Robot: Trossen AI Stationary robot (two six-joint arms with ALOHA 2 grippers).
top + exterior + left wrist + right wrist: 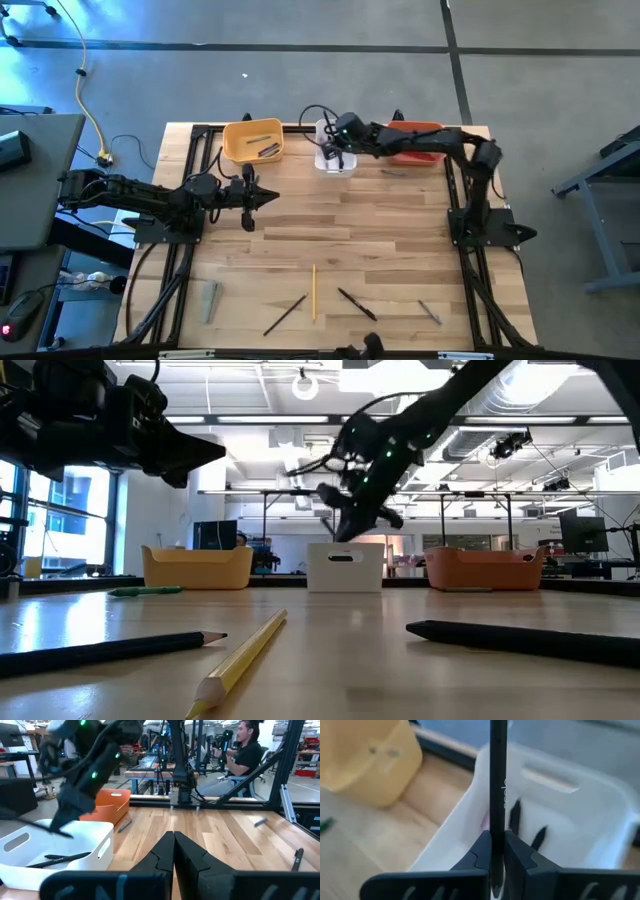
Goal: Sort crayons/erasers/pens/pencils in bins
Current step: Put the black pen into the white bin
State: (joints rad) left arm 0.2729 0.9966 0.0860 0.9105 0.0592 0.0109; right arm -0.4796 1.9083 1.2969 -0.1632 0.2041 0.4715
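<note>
My right gripper (336,152) reaches to the table's far edge and hovers over the white bin (337,160), shut on a black pen (498,775). Black pens (513,818) lie inside that bin. The yellow-orange bin (253,140) stands to its left and the red-orange bin (415,144) to its right. My left gripper (270,197) is shut, holds nothing and hangs above the table's left middle. A yellow pencil, a black pencil and a black pen (285,313) (356,303) lie flat near the near edge. My right gripper pinches the black pen between its two fingers, near one end (498,822); most of its length sticks out to one side. The fingers (62,817) slant down from above and lie across the pen. The pen (35,824) is lifted clear, nearly level, above the white bin.
A green pen (145,591) lies on the table before the yellow-orange bin. A grey piece (210,300) and a small grey stick (428,312) lie near the near edge. Black frame rails (190,180) run along both sides. A person (245,750) sits beyond the table.
</note>
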